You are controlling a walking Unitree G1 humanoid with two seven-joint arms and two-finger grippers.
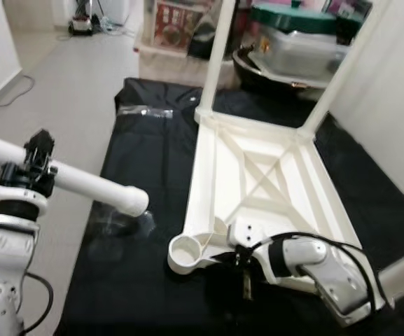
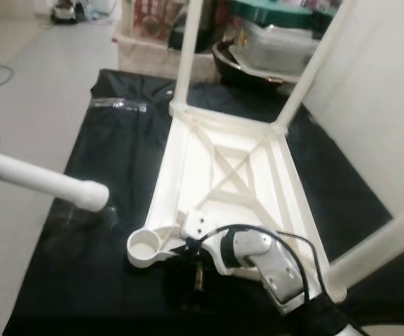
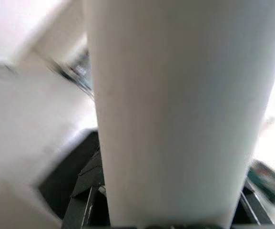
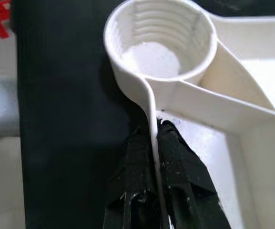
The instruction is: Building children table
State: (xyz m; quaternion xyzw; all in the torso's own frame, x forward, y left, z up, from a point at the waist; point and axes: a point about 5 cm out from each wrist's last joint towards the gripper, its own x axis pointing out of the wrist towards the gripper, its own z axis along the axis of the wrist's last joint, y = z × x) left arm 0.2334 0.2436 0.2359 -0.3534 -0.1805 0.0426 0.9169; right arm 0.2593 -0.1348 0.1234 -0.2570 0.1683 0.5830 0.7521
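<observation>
From the left eye view, a white plastic table top [image 1: 258, 175] lies upside down on a black sheet [image 1: 138, 154] spread over a table, with two white legs already standing up from its far corners, one [image 1: 219, 49] on the far left and one [image 1: 342, 70] on the far right. At the near left corner of the table top sits an open threaded socket [image 1: 186, 250]. The right tool [image 1: 242, 260] is at the near rim just beside that socket, and the left tool [image 1: 37, 164] carries a loose white leg [image 1: 93, 185] held out over the left edge of the sheet, well apart from the socket. Beyond the far edge of the sheet stand storage bins, a dark round basin and a clear tub with a green lid [image 1: 303, 17]; a white wall runs along the right. From the right eye view, a further white leg [image 2: 377, 248] rises by the near right corner. In the left wrist view the white leg [image 3: 180, 109] is clamped in that tool, blurred floor and sheet behind it. In the right wrist view the two black fingers [image 4: 175, 162] pinch narrowly on the thin rim wall [image 4: 151, 119] beside the ribbed socket [image 4: 158, 43].
</observation>
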